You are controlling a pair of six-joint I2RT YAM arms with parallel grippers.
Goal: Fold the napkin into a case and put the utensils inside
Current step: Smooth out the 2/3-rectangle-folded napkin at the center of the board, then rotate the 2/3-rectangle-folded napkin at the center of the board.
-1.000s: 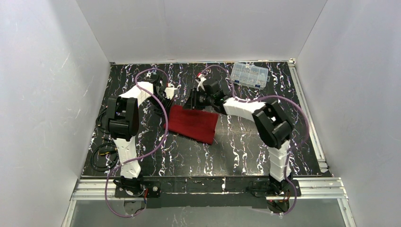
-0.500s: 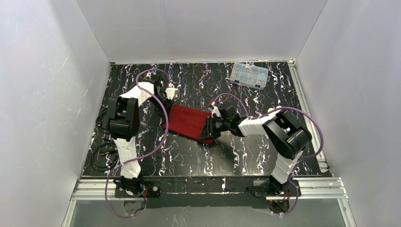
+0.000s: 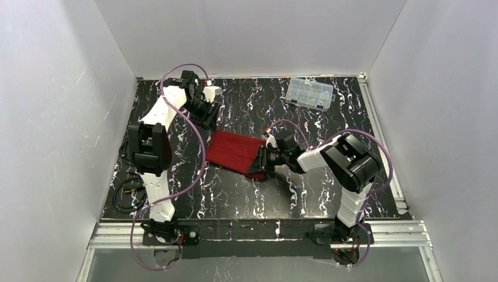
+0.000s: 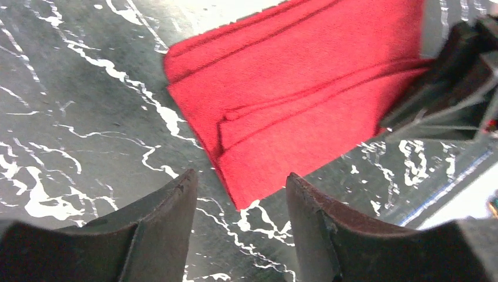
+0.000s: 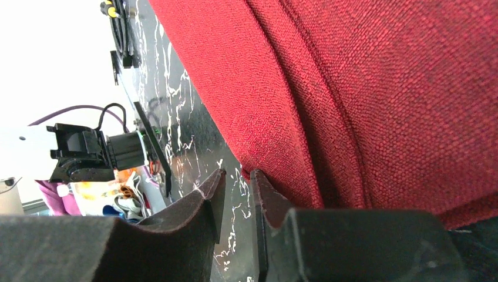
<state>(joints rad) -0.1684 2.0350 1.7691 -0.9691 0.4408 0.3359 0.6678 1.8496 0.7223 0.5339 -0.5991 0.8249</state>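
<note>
- Top external: the napkin (image 3: pixel 235 151) lies flat as a layered oblong, left of the middle of the table (image 3: pixel 329 188) and slanting from far-left to near-right. I'd call this the folding step, with the case not finished yet.
- The right gripper (image 3: pixel 260 160) is down low at the cloth's right short edge, touching it.
- From the right wrist, the jaws are narrow, with only a slit between them. The folded edge sits right at the fingertips and bulges over 1 of them. I cannot tell whether a layer is actually nipped.
- The left gripper (image 4: pixel 241 179) hangs over the table off the cloth's far-left end, jaws wide with nothing in them. A cloth corner shows just beyond the gap, apart from both fingers.
- The left wrist shows the layers stepped at that end, edges not flush.
- Next move, as I judge it: the right needs a sure pinch on the intended layers only, then a clean fold over. The left is placed to come down and pin its end so the stack doesn't slide.
- The white utensils show only partly, at the right arm's elbow in the top external view. The clear compartment box (image 3: pixel 309 93) sits near the far-right corner, well apart.
</note>
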